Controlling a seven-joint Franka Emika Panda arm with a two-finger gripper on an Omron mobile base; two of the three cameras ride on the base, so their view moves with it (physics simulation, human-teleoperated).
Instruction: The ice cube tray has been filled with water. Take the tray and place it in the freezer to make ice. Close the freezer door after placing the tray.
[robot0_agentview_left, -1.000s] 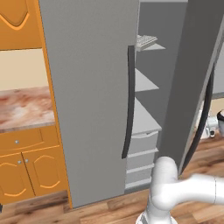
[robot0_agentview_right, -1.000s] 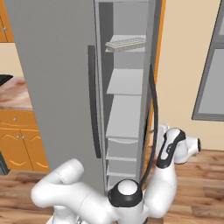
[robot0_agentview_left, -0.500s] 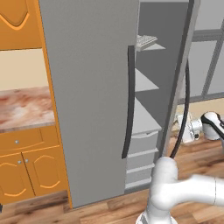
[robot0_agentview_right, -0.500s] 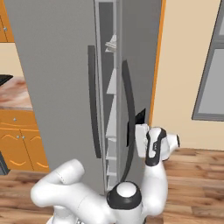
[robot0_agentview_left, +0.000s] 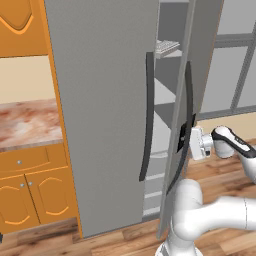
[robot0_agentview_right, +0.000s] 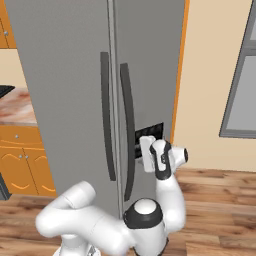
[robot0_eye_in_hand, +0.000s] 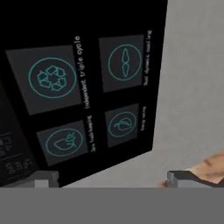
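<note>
Left base view: end effector (robot0_agentview_left: 184, 141) spread wide against freezer (robot0_agentview_left: 110, 100) door; ice cube tray (robot0_agentview_left: 166, 47) shelved.

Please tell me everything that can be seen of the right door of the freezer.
The right door of the freezer is a tall, plain grey panel that looks like metal. It carries a long dark curved handle near its inner edge and a black dispenser panel with four teal icons. From the left base view it stands ajar, with the tray on an upper shelf in the gap. The open gripper is at the dispenser panel; contact cannot be told.
</note>
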